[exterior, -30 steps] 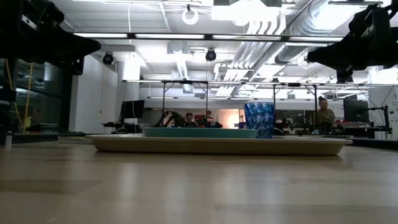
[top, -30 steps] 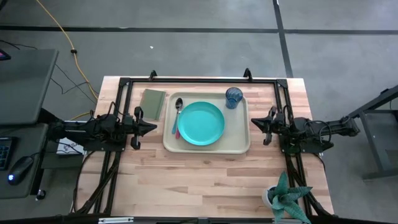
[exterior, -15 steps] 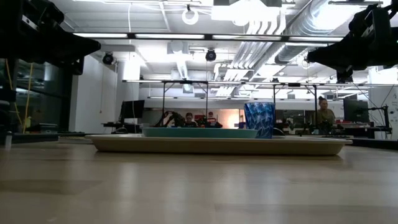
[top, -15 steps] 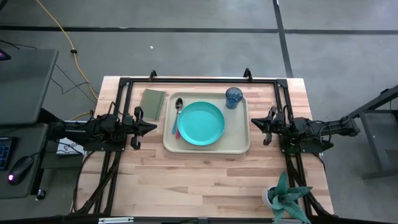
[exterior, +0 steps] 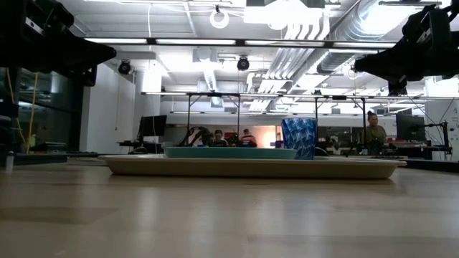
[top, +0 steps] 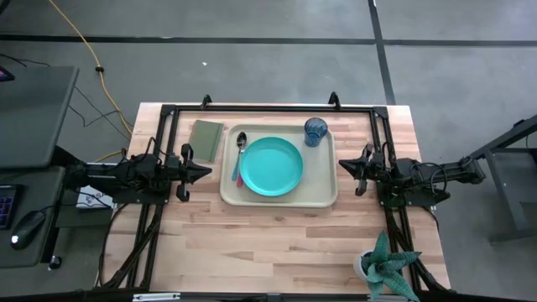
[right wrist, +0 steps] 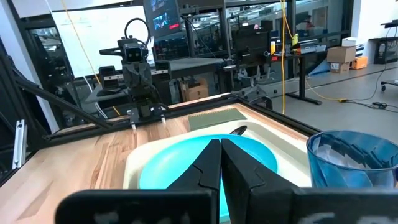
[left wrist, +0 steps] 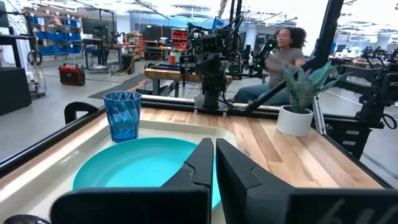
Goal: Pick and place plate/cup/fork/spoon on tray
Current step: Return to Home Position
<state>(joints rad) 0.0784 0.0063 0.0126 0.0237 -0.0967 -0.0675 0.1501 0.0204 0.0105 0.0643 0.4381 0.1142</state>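
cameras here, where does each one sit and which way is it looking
High view: overhead, looking straight down on the tray with plate and cup; both arms show, left gripper, right gripper.
Low view: at tabletop height, facing across the tray into the room; arms dark at the upper corners.
Left wrist view: facing across the plate toward the right arm; own fingers shut.
Right wrist view: facing the left arm; own fingers shut.
Both wrist views share the plate and cup.

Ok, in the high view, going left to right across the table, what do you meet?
Left gripper → olive-green flat rectangle → spoon → plate → cup → right gripper. The spoon, plate and cup lie on the tray. Both grippers are shut.
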